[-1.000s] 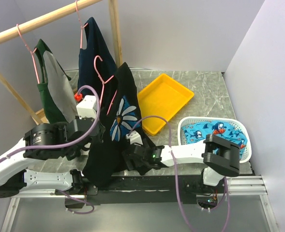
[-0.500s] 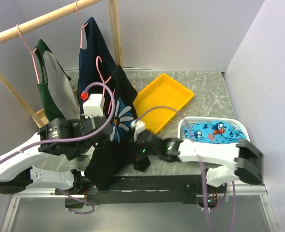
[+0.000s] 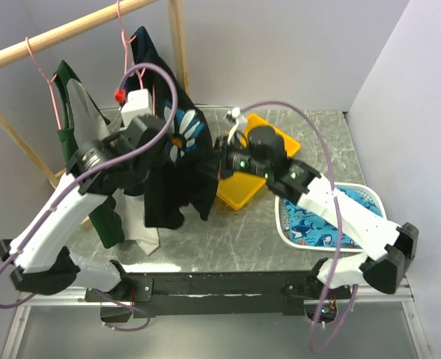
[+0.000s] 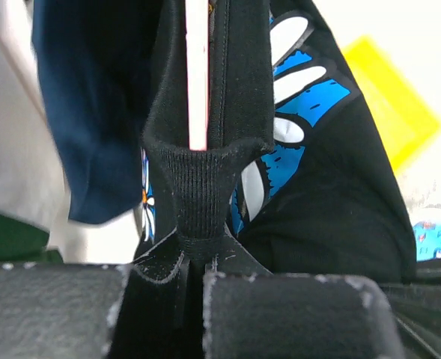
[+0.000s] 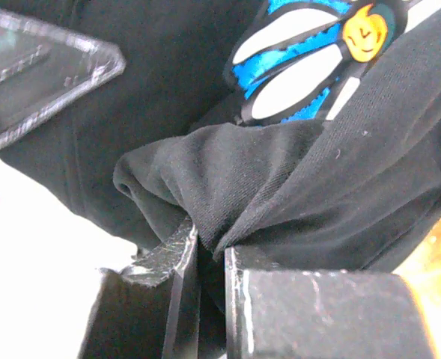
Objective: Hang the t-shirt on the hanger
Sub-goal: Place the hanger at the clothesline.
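Top external: t-shirt (image 3: 177,161) hangs lifted over the table (image 3: 227,239), left of centre, in front of the navy shirt (image 3: 141,45). It's black, with a white-petal daisy edged in blue. Left gripper (image 3: 160,129) is at its top edge. Right gripper (image 3: 211,166) is on its right side, next to the yellow tray (image 3: 235,196).

Left wrist: jaws clamped on the ribbed collar. Pink hanger (image 4: 198,75) wire runs straight up inside the neck opening.

Right wrist: jaws pinching a bunched fold of the black fabric, with the daisy's orange centre above it.
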Controlling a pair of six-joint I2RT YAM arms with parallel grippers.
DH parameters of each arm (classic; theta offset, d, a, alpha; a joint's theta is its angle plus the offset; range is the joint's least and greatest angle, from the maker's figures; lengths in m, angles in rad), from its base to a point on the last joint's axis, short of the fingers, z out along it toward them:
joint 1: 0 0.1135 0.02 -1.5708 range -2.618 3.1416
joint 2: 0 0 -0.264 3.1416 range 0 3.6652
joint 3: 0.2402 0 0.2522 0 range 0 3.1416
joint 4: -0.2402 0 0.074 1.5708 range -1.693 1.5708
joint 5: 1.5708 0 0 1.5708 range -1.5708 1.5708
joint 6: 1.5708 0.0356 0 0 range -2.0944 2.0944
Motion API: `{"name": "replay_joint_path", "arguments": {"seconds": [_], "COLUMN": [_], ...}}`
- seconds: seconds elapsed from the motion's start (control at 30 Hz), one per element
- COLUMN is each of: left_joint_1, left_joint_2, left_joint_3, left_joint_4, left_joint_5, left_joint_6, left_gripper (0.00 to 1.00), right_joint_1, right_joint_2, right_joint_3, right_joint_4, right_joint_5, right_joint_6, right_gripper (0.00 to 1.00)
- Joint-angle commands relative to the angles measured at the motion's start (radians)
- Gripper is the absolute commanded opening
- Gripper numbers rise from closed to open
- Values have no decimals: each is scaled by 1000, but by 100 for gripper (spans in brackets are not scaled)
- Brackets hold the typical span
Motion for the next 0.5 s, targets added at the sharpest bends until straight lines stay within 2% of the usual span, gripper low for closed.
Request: {"name": "replay_joint_path", "arguments": {"seconds": [0.0, 0.13, 0.3, 0.47], "left_joint_1": [50, 108, 134, 152], "left_joint_2": [77, 142, 202, 248], "left_joint_3": [133, 156, 206, 237], "left_joint_4": [97, 126, 137, 199], "left_joint_5": [-4, -3, -58, -56], "left_joint_6": [124, 147, 158, 214], "left_gripper": [1, 1, 1, 1], "right_joint_1": [-91, -134, -159, -165], "right_joint_2": [97, 194, 312, 407], "right_joint_3": [130, 203, 292, 354], "right_joint_4": [14, 43, 77, 118], "right_joint_5": [-100, -153, -177, -193], "right_joint_6": [43, 77, 105, 134], "right_gripper": [0, 0, 0, 0]}}
